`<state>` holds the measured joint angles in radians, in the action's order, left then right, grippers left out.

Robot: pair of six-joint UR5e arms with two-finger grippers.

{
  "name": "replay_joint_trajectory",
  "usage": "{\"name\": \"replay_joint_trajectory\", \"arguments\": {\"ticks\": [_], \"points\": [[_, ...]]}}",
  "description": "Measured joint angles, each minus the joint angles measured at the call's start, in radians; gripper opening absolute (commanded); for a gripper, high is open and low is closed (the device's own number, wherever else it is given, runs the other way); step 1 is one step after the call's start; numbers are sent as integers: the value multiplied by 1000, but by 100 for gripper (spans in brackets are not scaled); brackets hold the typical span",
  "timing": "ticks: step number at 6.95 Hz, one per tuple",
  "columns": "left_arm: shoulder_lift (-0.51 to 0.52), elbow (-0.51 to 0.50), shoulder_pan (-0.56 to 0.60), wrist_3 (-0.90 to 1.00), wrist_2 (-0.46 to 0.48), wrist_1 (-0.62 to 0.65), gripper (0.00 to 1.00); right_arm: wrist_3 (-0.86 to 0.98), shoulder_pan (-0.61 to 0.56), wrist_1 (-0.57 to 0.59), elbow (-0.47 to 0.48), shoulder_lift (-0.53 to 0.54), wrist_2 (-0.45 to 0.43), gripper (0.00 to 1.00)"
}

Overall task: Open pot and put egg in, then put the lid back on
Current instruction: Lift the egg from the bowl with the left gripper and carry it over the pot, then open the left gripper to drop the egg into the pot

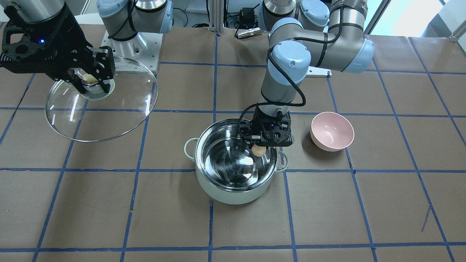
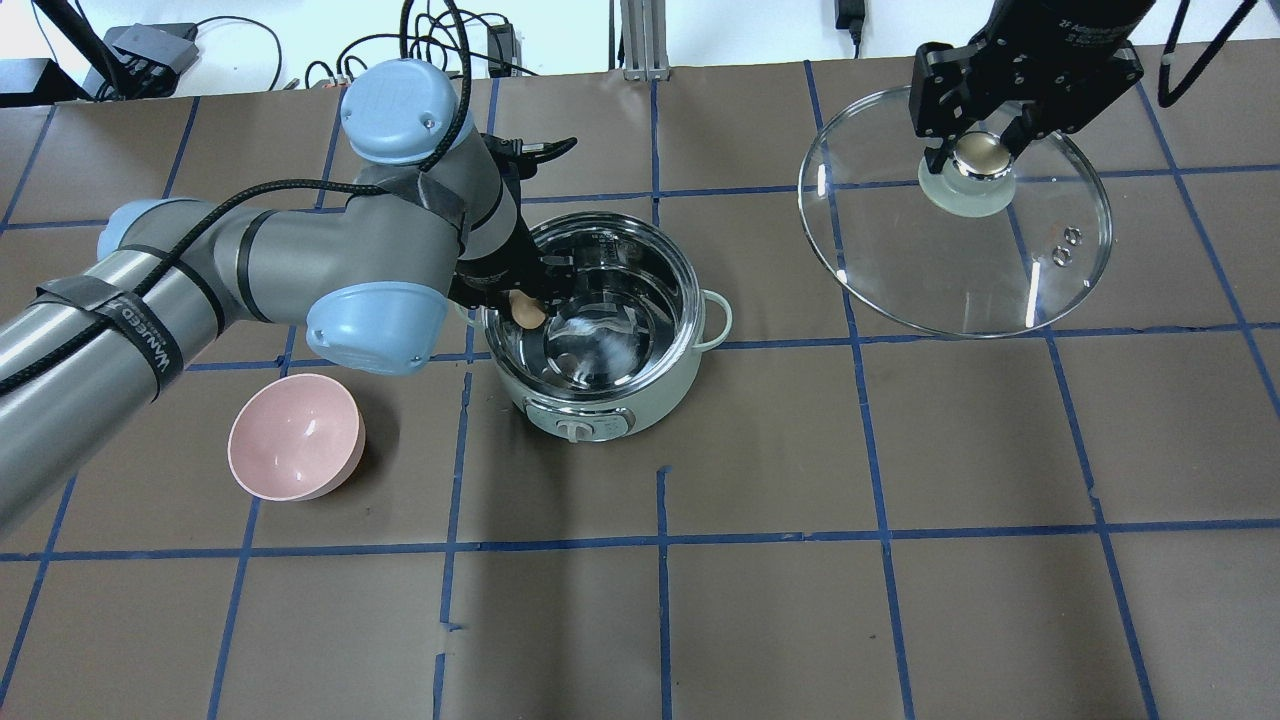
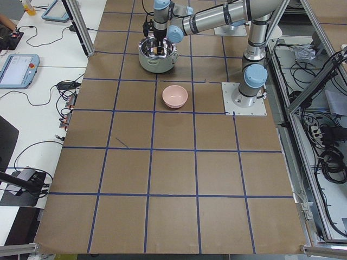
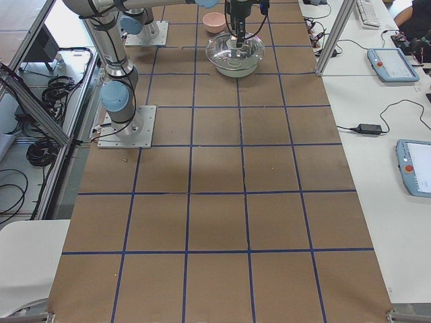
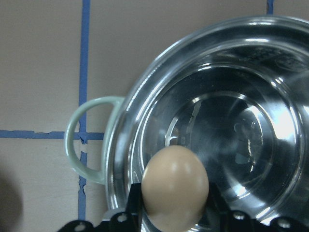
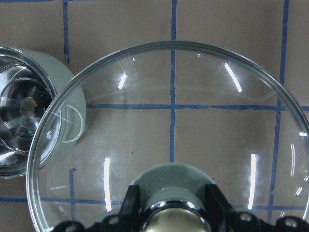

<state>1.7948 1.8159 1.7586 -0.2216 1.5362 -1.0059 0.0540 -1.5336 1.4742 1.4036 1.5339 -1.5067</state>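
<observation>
Overhead exterior view: the pot (image 2: 650,290) stands open on the counter (image 2: 800,500), so the first step looks done. The lid (image 2: 960,270) hangs about level above the counter, well apart at about 2 o'clock from the pot. The right fingers (image 6: 129,205) are clamped on its knob (image 2: 980,155). The left fingers (image 5: 136,208) are closed on the egg (image 5: 175,186), which hangs just inside the rim at the pot's 9 o'clock, over the steel interior and not yet on the bottom.

Left to do, as I judge it: lower and release the egg, clear the left arm, then bring the lid across and seat it.

The egg sits close to the rim, so a straight descent risks a finger grazing the wall; a nudge toward the pot's middle would give more margin. The pink bowl (image 2: 295,435) lies at 8 o'clock, near the left arm's elbow. The lid's route from 2 o'clock crosses bare counter, but the left arm over the pot blocks seating until it leaves.
</observation>
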Motion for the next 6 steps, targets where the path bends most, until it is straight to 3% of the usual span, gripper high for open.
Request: {"name": "replay_joint_trajectory", "arguments": {"ticks": [2,4,6], "points": [[4,2,3,-7,5,4,99,1,1,-1,1,0,0,9],[-24,-23,-2,-8,8,-11,100,1,1,0,2,0,0,9],[-103,-49,-78,32,7,-144,100,1,1,-2,2,0,0,9]]}}
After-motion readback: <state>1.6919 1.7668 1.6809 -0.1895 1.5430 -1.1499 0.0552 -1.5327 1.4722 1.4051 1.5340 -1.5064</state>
